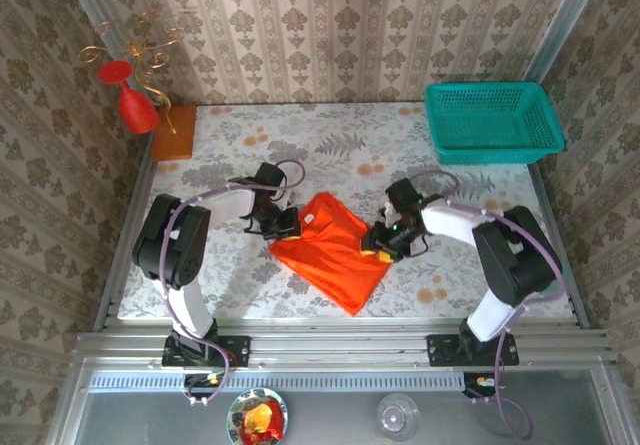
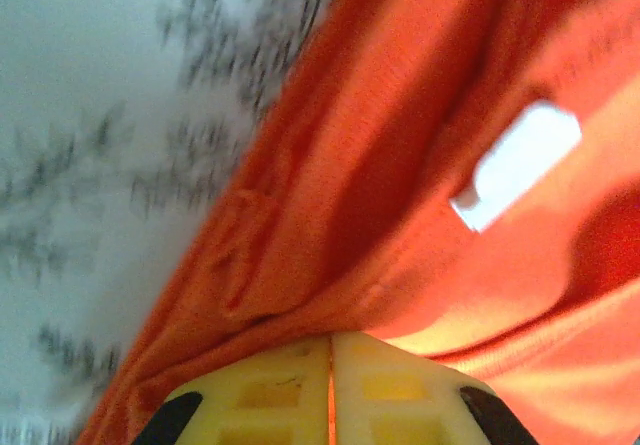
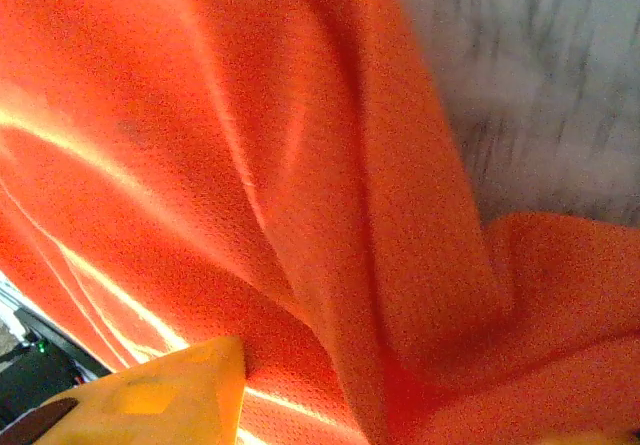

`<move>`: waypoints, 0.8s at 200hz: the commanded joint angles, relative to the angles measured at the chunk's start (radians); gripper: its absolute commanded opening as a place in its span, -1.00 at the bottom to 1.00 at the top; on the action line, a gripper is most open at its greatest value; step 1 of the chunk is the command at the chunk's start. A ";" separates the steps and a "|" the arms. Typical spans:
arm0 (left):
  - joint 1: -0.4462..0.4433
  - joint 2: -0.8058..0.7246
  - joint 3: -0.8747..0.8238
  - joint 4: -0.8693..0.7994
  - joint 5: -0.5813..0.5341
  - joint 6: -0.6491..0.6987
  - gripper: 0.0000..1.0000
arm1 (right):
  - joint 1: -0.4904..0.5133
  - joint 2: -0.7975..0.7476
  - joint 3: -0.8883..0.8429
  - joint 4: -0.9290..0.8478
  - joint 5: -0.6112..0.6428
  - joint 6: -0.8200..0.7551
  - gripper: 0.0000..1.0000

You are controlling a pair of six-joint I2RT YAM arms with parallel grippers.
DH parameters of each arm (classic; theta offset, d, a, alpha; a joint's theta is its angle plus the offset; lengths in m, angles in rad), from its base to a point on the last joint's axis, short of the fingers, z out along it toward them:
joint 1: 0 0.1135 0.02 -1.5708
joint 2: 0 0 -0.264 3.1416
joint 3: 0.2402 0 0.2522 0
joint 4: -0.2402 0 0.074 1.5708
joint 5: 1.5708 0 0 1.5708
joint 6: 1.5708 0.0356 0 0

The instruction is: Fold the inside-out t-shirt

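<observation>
Ornament: red goblet shape (image 1: 135, 105) on a gold wire stand, far-left corner, against the wall.
Block: orange-brown wooden block (image 1: 174, 133), far-left edge of the table (image 1: 230, 285), just near of the ornament.
Left gripper: (image 1: 280, 223) at the shirt's left edge. Left wrist view: yellow fingers (image 2: 270, 395) pressed together, with a thin sliver of orange cloth pinched in the seam.
T-shirt: inside-out t-shirt (image 1: 335, 250), bright orange, mid-table between the two grippers. Bunched into a rough diamond, with one corner pointing near-right.
Label: small white label (image 2: 518, 163) on the cloth, right of and beyond the left fingers. Blurred patterned tabletop to its left.
Right gripper: (image 1: 385, 240) at the shirt's right edge. Right wrist view: one yellow finger (image 3: 160, 395) lower left, with folds of orange cloth across the gap. It's about half open, not clamped.
Basket: teal basket (image 1: 492, 120), far-right corner, well apart from the shirt.
</observation>
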 commanded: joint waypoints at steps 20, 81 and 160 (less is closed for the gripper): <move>0.018 0.125 0.161 -0.083 0.031 0.116 -0.77 | 0.244 -0.081 -0.194 0.149 0.111 0.330 -0.01; -0.031 0.072 0.261 -0.109 0.051 0.095 -0.64 | 0.346 -0.167 -0.002 0.014 0.185 0.335 0.04; -0.232 -0.179 0.015 -0.167 -0.127 -0.066 -0.64 | 0.057 -0.031 0.137 -0.167 0.137 -0.013 0.00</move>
